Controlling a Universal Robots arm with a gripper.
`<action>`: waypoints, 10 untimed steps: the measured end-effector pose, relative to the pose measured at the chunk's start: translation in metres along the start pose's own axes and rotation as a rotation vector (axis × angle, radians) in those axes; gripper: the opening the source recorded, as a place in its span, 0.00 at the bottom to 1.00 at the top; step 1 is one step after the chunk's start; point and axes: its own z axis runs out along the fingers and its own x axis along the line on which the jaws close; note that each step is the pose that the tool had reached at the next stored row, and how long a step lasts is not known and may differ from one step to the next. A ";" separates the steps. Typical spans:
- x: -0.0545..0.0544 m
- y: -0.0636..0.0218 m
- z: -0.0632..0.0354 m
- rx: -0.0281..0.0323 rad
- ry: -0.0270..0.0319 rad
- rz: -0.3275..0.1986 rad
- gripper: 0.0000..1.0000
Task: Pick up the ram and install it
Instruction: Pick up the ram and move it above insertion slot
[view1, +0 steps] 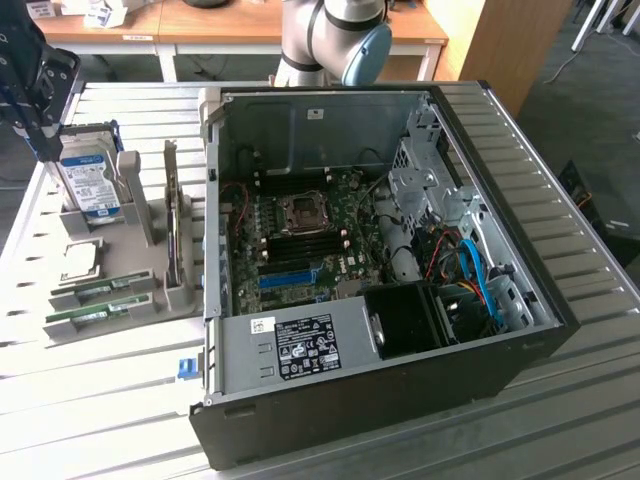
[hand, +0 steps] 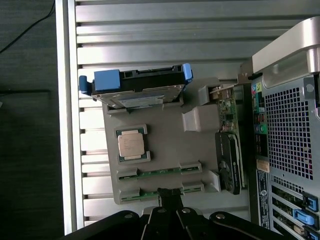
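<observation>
Gripper (hand: 170, 195) clenched, holding nothing — hovering above the ram (hand: 142, 194), slotted in grey tray (hand: 165, 145)

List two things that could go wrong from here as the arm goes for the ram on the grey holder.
1. The ram lies close beside its twin stick; the gripper might catch the wrong one or both.
2. The jaws are shut; lowered like this they would likely press on the board instead of straddling it.

open computer case (view1: 380, 415) on slatted table (view1: 565, 400) | hard drive (view1: 88, 180) upright in gray tray (hand: 170, 145) | CPU (hand: 131, 145) flat | card (hand: 230, 162) — possibly graphics
</observation>
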 end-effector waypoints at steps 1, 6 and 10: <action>0.000 0.0000 0.0000 0.0001 0.0001 0.000 0.11; 0.000 0.0000 0.0000 0.0000 0.0001 0.000 0.11; 0.000 0.0000 0.0000 -0.0010 0.0011 -0.023 0.11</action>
